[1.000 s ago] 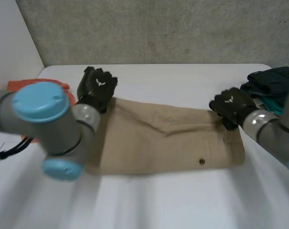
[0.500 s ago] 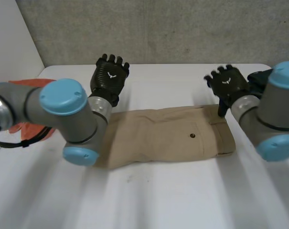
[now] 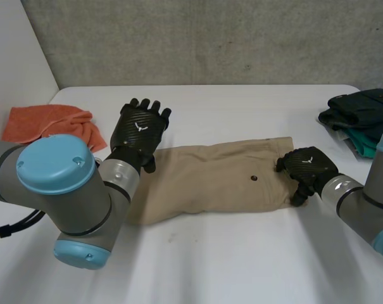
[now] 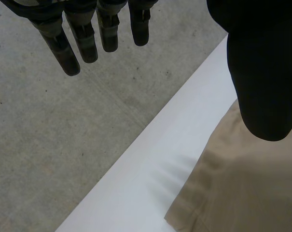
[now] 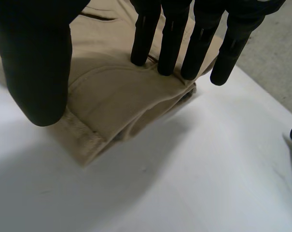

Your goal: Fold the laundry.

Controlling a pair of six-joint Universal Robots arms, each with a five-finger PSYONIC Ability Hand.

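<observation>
One tan garment (image 3: 223,174), one orange cloth (image 3: 45,121), perhaps two dark clothes (image 3: 362,106)

A tan folded garment (image 3: 210,180) lies lengthwise on the white worktop (image 3: 242,266), with a small dark button (image 3: 252,178) near its right end. The left hand (image 3: 139,131) is over the garment's far left corner, fingers straight and spread. The right hand (image 3: 307,166) rests on the garment's right end. An orange towel (image 3: 49,123) lies crumpled at the far left, and a pile of dark clothes (image 3: 362,109) sits at the far right edge.
</observation>
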